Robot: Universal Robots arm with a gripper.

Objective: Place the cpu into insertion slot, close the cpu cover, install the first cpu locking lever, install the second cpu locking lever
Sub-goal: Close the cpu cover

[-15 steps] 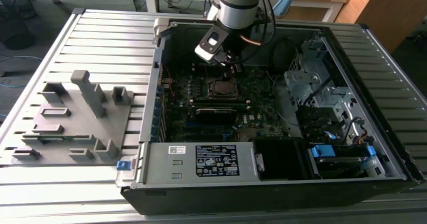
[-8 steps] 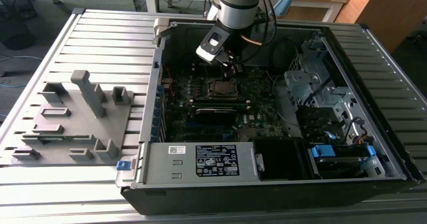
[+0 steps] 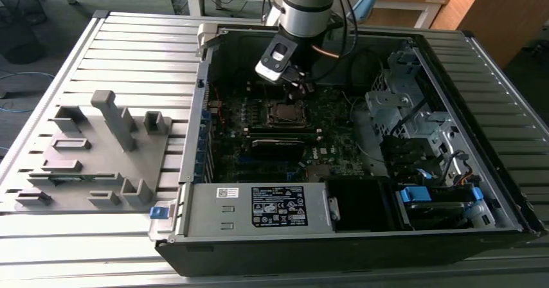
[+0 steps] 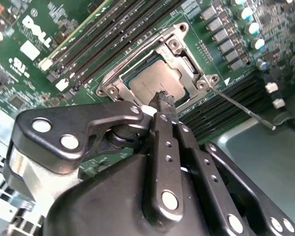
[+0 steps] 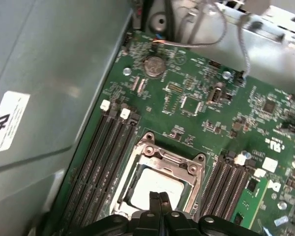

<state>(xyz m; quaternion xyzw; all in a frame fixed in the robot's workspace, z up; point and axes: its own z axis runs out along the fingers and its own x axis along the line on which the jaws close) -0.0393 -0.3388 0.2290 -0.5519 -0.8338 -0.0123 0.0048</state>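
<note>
One thin locking lever (image 4: 243, 107) juts free from a corner of the insertion slot (image 3: 285, 113), so I judge the work to stand at the first lever, with the earlier steps apparently done: the cpu (image 4: 155, 81) lies flat in the slot, and the cpu cover (image 5: 130, 172) seems to lie down around it, its grey top showing through the cut-out. The slot sits on the motherboard (image 5: 196, 98) between two banks of memory slots (image 4: 113, 34), inside the open computer case (image 3: 343, 236), which lies toward the bench (image 3: 128, 50) edge on the exterior view's right. The tool (image 4: 164, 101) is clenched with nothing between its fingers, its tip poised at the cpu's near edge, where the cover's rim runs. I cannot tell whether it touches. Doing this well probably means using the closed tip as a pusher, meeting the bare wire of the lever well out from its hinge, and sweeping it down and under its catch in one steady arc. Any sideways slip risks scraping the memory slots or riding onto the cpu's top, and the cover should sit flush before any force goes on.
</note>
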